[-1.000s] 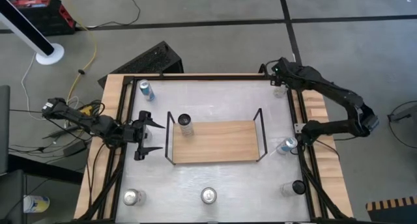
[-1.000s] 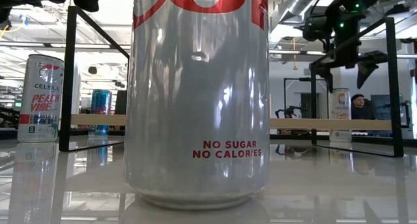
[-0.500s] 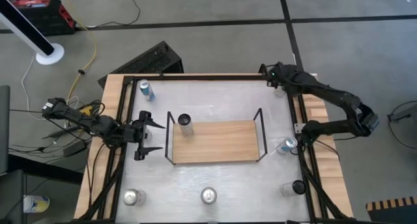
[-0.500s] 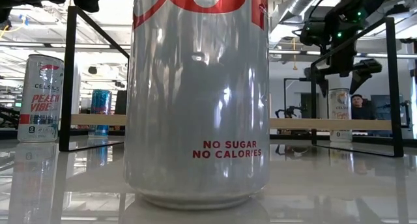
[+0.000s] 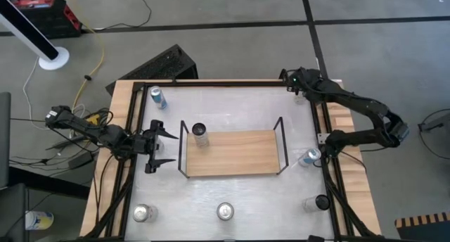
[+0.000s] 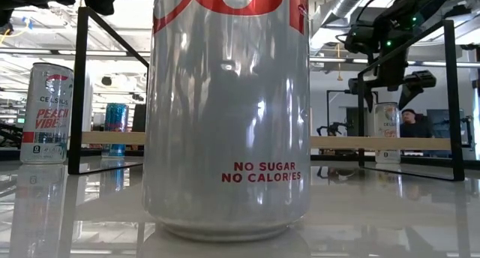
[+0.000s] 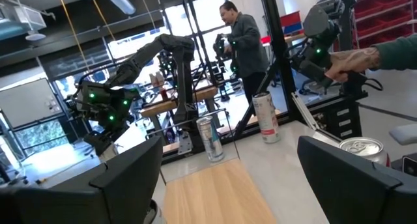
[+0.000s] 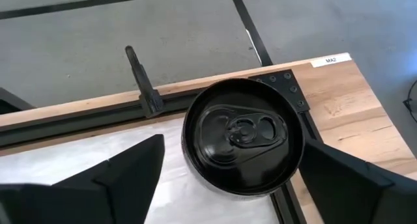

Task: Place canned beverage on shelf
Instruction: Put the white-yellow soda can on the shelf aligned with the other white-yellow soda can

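The shelf, a light-wood board in a black wire frame, stands mid-table, with a dark-topped can upright on its left end. My right gripper is open at the table's far right corner, pointing down over a black-topped can that stands upright on the table. Its fingers stand to either side of the can's top, the right-hand one touching it. My left gripper is open and empty, just left of the shelf and level with it.
Other cans stand upright on the table: a blue one far left, one right of the shelf, and three along the near edge. Black rails frame the table. A person's hand shows beyond it.
My right gripper has moved a little toward the table's left and down, settling over the far right can, still open. My left gripper has kept still.
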Controlling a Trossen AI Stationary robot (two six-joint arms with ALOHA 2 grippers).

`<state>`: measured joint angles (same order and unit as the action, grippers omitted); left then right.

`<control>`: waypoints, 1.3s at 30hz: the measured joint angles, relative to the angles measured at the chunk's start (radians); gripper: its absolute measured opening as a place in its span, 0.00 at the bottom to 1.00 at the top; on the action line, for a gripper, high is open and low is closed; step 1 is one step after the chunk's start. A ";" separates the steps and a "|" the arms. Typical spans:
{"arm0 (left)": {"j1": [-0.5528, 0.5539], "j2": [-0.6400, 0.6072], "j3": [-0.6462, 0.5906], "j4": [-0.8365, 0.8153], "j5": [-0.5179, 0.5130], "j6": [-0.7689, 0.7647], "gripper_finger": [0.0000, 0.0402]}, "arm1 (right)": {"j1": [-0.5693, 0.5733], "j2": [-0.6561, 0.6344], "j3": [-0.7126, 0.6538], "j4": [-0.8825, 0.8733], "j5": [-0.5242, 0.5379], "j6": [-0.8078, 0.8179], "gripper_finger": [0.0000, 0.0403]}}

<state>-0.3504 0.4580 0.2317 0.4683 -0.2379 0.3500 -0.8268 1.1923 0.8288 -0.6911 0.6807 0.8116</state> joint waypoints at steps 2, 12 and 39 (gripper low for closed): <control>0.000 0.000 0.000 0.000 0.000 -0.004 0.85 | 0.000 0.000 0.000 -0.001 0.002 -0.001 0.84; 0.000 0.000 0.000 -0.007 0.000 -0.013 0.85 | 0.039 -0.015 0.014 -0.027 -0.002 -0.045 0.67; 0.000 0.000 0.001 -0.007 -0.002 -0.015 0.85 | 0.891 0.365 0.893 -0.151 0.113 -0.281 0.67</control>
<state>-0.3500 0.4580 0.2325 0.4610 -0.2401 0.3353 0.0646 1.5574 1.7218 -0.8425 0.7933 0.5307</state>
